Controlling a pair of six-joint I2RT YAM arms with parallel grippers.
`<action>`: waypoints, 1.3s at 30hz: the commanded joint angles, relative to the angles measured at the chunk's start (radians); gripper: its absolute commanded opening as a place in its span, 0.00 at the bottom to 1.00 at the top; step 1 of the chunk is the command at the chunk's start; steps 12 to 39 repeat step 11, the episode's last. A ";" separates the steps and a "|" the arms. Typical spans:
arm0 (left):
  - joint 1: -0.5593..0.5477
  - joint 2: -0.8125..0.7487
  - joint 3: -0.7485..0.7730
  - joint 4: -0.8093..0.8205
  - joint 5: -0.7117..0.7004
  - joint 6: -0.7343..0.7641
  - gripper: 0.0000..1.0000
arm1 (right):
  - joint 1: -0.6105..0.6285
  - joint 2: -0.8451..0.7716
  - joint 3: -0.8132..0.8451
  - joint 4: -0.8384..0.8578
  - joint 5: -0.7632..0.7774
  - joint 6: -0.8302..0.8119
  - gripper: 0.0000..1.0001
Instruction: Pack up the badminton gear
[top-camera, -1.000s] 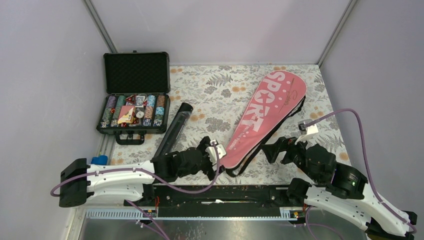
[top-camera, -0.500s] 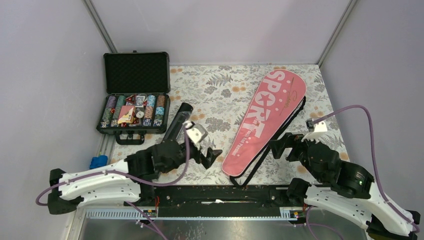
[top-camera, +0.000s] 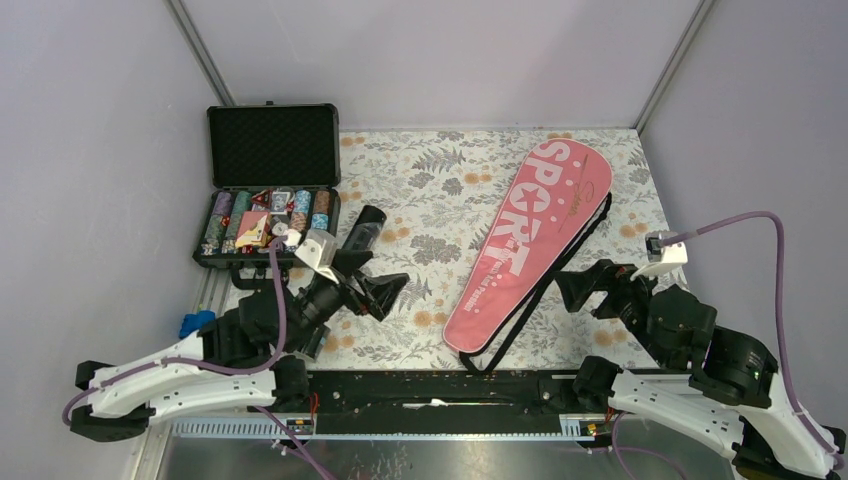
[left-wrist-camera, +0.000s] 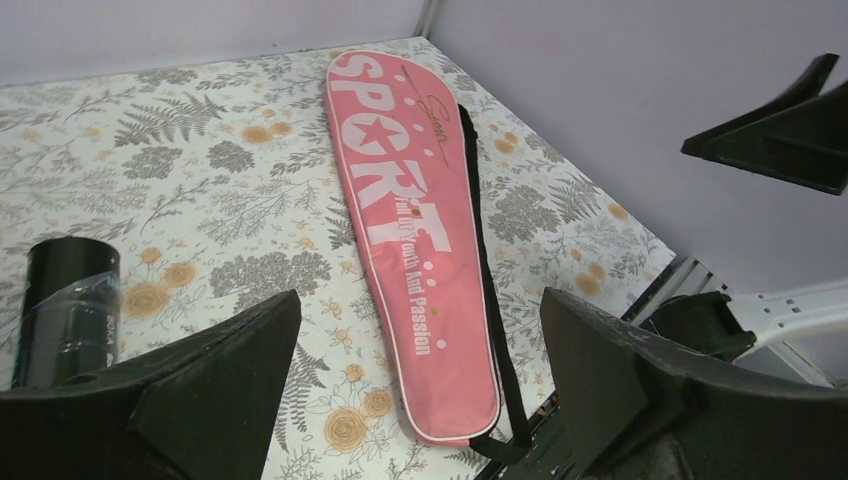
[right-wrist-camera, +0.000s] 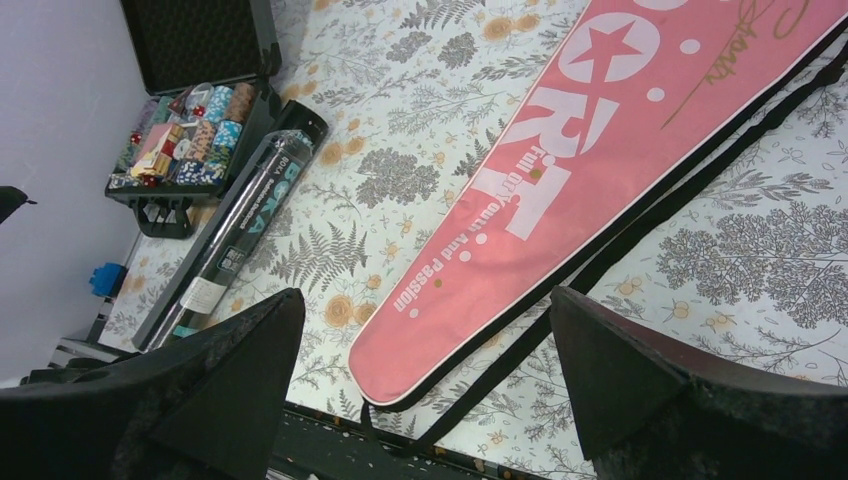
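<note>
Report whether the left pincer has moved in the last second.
Yes. The left pincer has drawn leftward, away from the narrow end of the pink bag that it was beside, and is now by the black tube.

- Racket bag (top-camera: 530, 240), at two o'clock: pink, with white "SPORT" lettering, a star and dots, and a black strap and edging.
- Tube (right-wrist-camera: 235, 235), toward nine o'clock: black, with teal lettering and a pale label.
- Tablecloth (top-camera: 430, 180): white, printed with grey ferns and orange flowers.
- Case (top-camera: 270, 150), at ten o'clock: black; its chips (top-camera: 270, 225) are many-coloured.
- Block (top-camera: 195, 322), at eight o'clock: blue.
</note>
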 joint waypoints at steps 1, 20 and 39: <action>0.000 -0.022 0.046 -0.034 -0.083 -0.056 0.99 | 0.000 -0.001 0.042 0.027 0.031 -0.022 1.00; 0.000 -0.028 0.057 -0.050 -0.092 -0.069 0.99 | 0.000 0.026 0.028 0.030 0.034 -0.002 1.00; 0.000 -0.028 0.057 -0.050 -0.092 -0.069 0.99 | 0.000 0.026 0.028 0.030 0.034 -0.002 1.00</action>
